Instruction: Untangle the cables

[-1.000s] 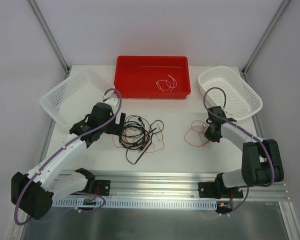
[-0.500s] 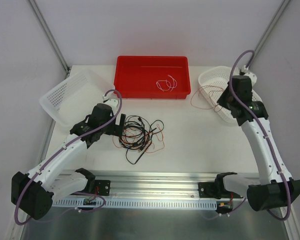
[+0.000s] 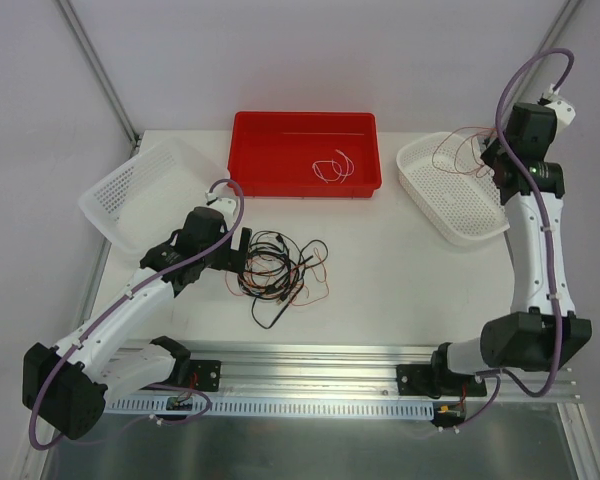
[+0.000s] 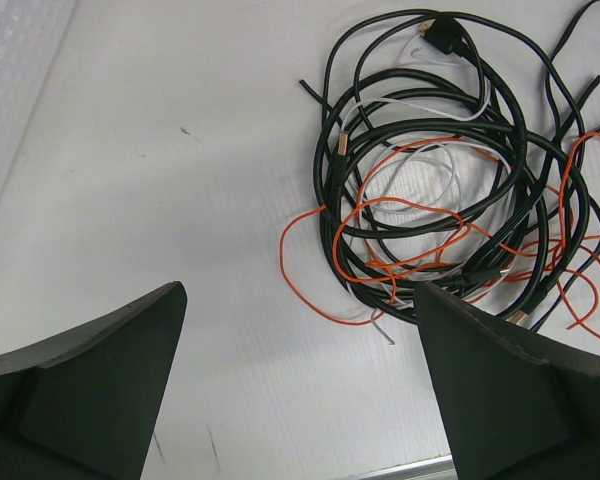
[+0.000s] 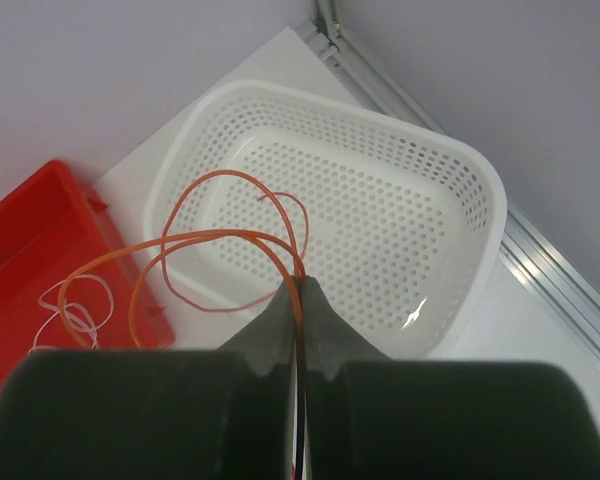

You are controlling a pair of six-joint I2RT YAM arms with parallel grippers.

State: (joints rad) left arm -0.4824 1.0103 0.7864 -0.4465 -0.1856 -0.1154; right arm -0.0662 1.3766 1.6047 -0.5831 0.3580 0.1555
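Overhead, the right tool [image 3: 492, 162], its arm stretched tall, dangles a freed orange cable [image 3: 458, 148] over the white basket [image 3: 450, 205] right of the red tray [image 3: 305, 121], presumably for sorting. The tangle [image 3: 278, 266] lies in front of that tray. Left wrist: the left tool [image 4: 298, 300] is spread wide beside the tangle, arm low. Right wrist: jaws pinch the orange cable [image 5: 220, 240].

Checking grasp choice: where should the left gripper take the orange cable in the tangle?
Probably the orange loop jutting clear of the tangle, lower left in the left wrist view; left gripper straight down, since there no black cables cross it.
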